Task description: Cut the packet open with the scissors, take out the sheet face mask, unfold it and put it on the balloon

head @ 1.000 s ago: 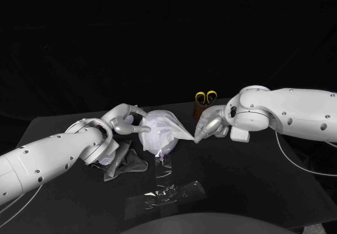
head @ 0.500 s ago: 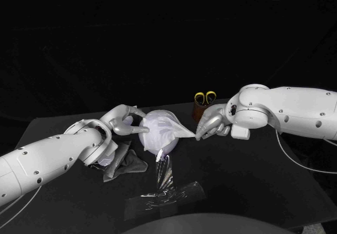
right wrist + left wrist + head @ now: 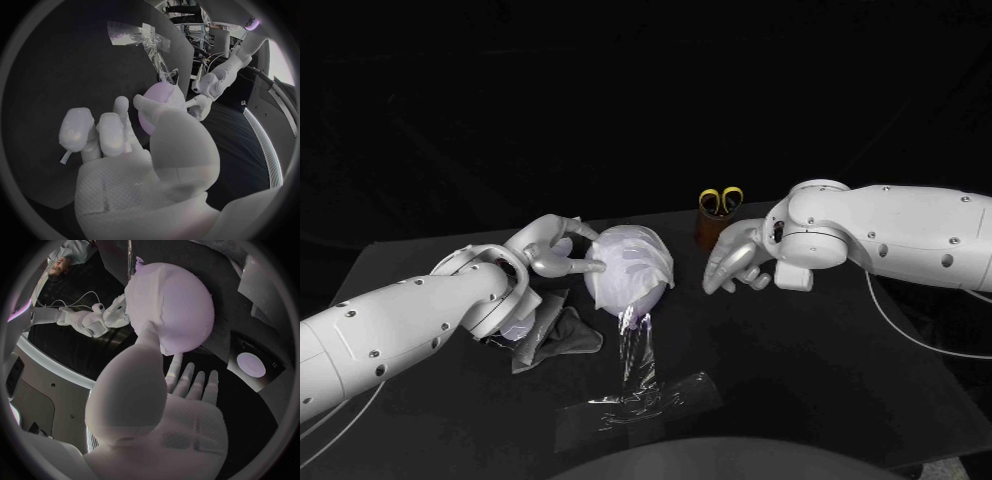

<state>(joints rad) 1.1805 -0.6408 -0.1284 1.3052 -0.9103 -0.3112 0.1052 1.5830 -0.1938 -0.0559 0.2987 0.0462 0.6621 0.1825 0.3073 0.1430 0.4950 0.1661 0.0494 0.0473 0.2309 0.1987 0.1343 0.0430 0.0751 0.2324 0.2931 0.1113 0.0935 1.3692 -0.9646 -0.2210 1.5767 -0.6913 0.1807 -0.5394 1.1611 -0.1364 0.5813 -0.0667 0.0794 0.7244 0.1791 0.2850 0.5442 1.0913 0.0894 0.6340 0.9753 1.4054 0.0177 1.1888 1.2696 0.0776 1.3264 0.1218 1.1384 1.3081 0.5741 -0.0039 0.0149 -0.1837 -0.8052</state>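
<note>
The pale balloon [image 3: 629,268] lies on the table, held by clear tape, with the white sheet mask [image 3: 646,262] draped over its front. My left hand [image 3: 557,250] is at the balloon's left side. Its thumb [image 3: 149,332] presses on the mask-covered balloon [image 3: 169,305] and its other fingers [image 3: 190,382] stretch out straight beside it. My right hand [image 3: 733,262] hovers just right of the balloon with its fingers apart and nothing in them. From the right wrist, that right hand [image 3: 119,135] faces the balloon [image 3: 159,102]. The yellow-handled scissors [image 3: 720,200] stand in a brown holder.
Clear tape lies flat across the strip that holds the balloon, near the table's front. The grey opened packet [image 3: 557,335] lies on the table under my left forearm. The scissors' holder [image 3: 713,225] stands behind my right hand.
My right hand has let go of the mask's edge it was pulling to the right and has opened. The mask's edge has fallen back onto the balloon. My left hand has stayed put.
</note>
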